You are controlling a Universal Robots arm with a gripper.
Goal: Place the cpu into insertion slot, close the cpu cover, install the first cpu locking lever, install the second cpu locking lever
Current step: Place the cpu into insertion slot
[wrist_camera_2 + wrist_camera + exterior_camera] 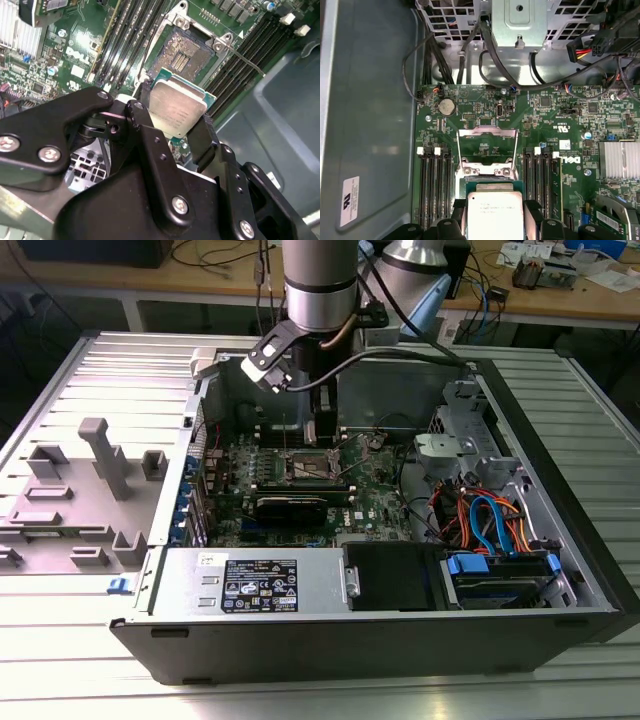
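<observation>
My gripper (175,112) is shut on the cpu (176,106), a flat square chip with a dull silver top and a green edge. Its black fingers (143,120) press on two opposite sides of the chip. The cpu hangs slightly tilted, just above and beside the insertion slot (182,52), whose dark pin field lies bare. In the first wrist view the cpu (495,217) sits between the fingers (533,215), over the slot's near edge (487,172). The cpu cover (487,134) stands swung open to the right of the slot in the exterior view. A thin locking lever (245,57) is raised. In the exterior view the gripper (313,435) is low inside the case.
Long black memory slots (435,185) flank the socket on both sides. A finned heatsink (619,160) and a black card (303,505) lie nearby. Cables (490,515) and a drive cage (455,430) fill the case's right side; a grey fixture (105,455) stands outside.
</observation>
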